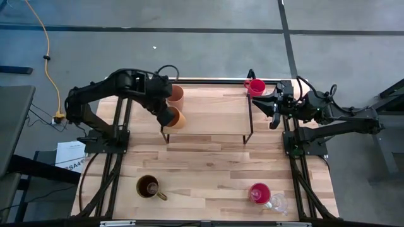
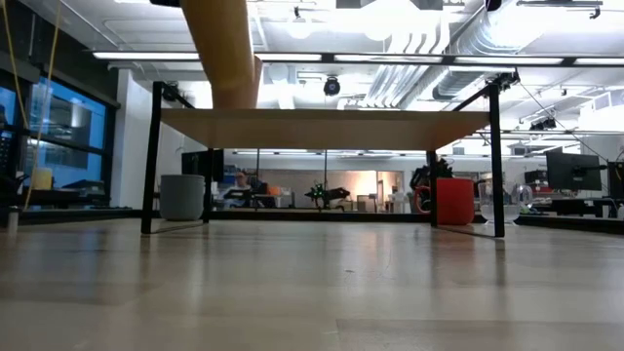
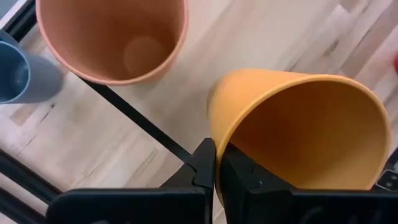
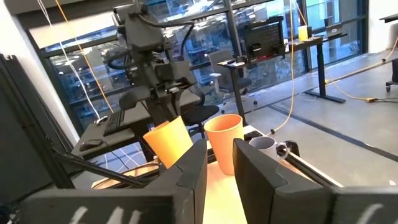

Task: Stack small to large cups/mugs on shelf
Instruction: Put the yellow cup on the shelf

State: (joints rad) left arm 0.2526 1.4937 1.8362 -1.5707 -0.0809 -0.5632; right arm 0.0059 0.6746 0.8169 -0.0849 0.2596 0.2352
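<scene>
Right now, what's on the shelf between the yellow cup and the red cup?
Nothing: in the high view the shelf plank runs bare from the yellow cup, gripped by the left gripper, across to the red cup.

Around my table the floor (image 1: 208, 16) is grey concrete, crossed by dark seams, with a yellow cable (image 1: 45, 38) trailing at ten o'clock. Beyond my fingers stands a glass wall (image 4: 261, 37) at twelve o'clock, an office chair (image 4: 217, 65) before it and a standing desk (image 4: 311, 40) at two o'clock. Across the room, ceiling light strips (image 2: 322, 57) glow beside white ducts (image 2: 448, 29), and monitors (image 2: 575, 174) sit at three o'clock.
</scene>
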